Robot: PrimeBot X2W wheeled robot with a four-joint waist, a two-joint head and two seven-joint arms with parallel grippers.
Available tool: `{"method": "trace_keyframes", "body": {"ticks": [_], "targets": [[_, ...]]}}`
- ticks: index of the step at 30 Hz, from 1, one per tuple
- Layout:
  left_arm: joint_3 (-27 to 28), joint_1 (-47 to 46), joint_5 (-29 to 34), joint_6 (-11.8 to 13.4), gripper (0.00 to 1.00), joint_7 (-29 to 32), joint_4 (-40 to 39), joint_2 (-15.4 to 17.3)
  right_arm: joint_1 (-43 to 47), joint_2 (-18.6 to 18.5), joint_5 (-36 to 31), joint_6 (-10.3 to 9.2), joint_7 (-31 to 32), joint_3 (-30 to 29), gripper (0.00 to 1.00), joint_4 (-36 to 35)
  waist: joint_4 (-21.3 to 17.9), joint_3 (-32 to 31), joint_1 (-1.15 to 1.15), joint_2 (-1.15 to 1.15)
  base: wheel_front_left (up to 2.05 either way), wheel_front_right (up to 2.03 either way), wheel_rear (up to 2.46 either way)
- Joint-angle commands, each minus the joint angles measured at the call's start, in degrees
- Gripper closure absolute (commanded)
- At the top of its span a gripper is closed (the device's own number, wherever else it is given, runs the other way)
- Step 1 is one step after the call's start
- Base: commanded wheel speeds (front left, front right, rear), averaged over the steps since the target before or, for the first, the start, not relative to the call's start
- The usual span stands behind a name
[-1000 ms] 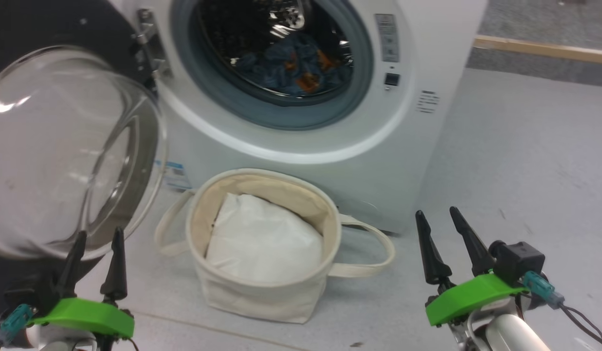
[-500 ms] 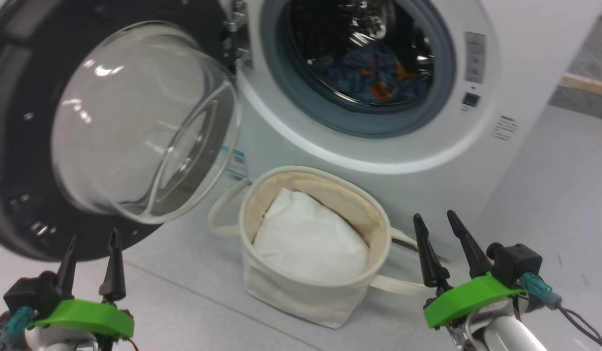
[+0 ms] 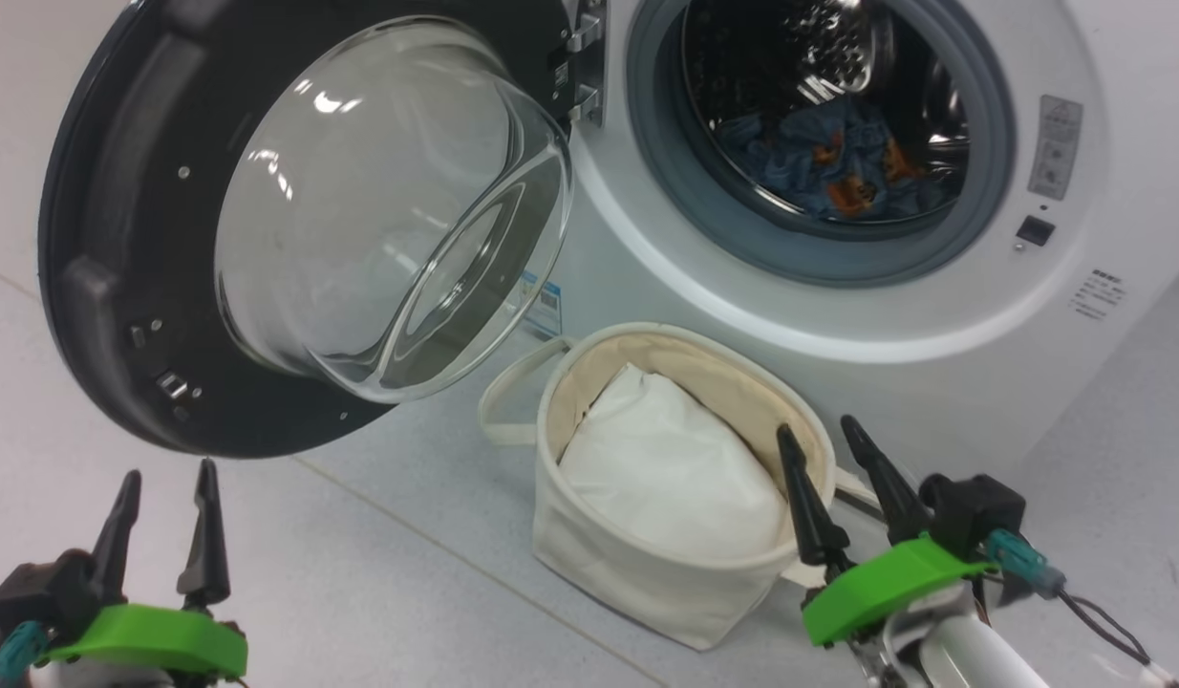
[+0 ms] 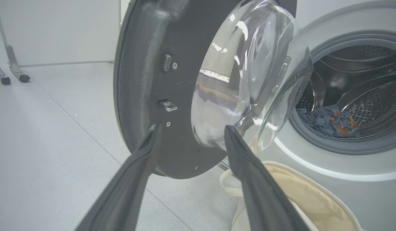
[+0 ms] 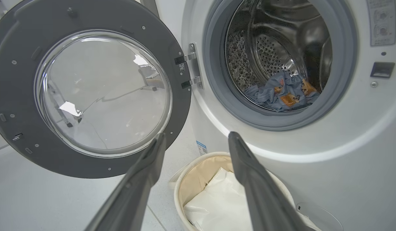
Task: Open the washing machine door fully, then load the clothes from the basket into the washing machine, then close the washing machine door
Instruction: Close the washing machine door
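- The door [image 3: 121, 239] is swung wide to the left of the machine [image 3: 933, 382]; opening is judged done.
- The clothes [image 3: 838, 172] are seen lying inside the drum.
- In the basket [image 3: 628, 583], on the floor just before the machine, a white pad [image 3: 666, 468] is seen, and no clothes can be made out.
- The left pincer [image 3: 168, 473] and right pincer [image 3: 817, 427] are held apart, empty.
- Closing the door is judged to be left.

A plain white pillow-like pad [image 3: 671, 473] lies puffed and creased. The pale grey speckled floor [image 3: 360, 573] carries one thin diagonal seam [image 3: 437, 547]. In the left wrist view, two slanted metal legs [image 4: 11, 59] on small dark casters [image 4: 24, 78] stand near a white wall [image 4: 56, 29].
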Motion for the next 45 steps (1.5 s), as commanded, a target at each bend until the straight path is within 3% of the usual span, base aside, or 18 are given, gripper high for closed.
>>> {"method": "trace_keyframes", "body": {"ticks": [1,13,37,38,39,45], "targets": [[2.40,-1.27,0.22,-0.32,0.00,-0.69,-2.36,1.01,-3.32,-0.05,0.40,0.01,-0.71,1.19,0.00,-1.53,0.35,0.44,0.00,0.00,0.00,0.00,0.00],[5.13,1.25,0.63,-0.32,0.00,-0.69,-4.97,-0.53,-7.03,-0.07,2.05,0.01,-0.71,4.71,0.00,0.43,1.12,0.84,0.00,0.00,0.00,0.00,0.00],[3.44,0.99,0.51,-0.32,0.00,-0.69,-4.51,-0.10,-5.58,0.08,1.74,0.01,-0.71,3.56,0.00,-0.20,0.68,0.18,0.00,0.00,0.00,0.00,0.00],[3.43,0.93,0.47,-0.32,0.14,-0.69,-4.57,-0.04,-5.56,0.07,1.77,0.01,-0.71,3.64,0.00,-0.22,0.67,0.15,0.00,0.00,0.00,0.00,0.00],[3.29,0.86,0.34,-0.32,1.00,-0.69,-4.97,0.06,-5.51,0.05,1.82,0.01,-0.71,3.71,0.00,-0.25,0.65,0.12,0.00,0.00,0.00,0.00,0.00],[2.28,-0.09,-2.94,-0.32,1.00,-0.69,-9.62,1.45,-4.97,-0.09,2.14,0.01,-0.71,4.67,0.00,0.16,0.35,-0.39,0.00,0.00,0.00,0.00,0.00]]}}
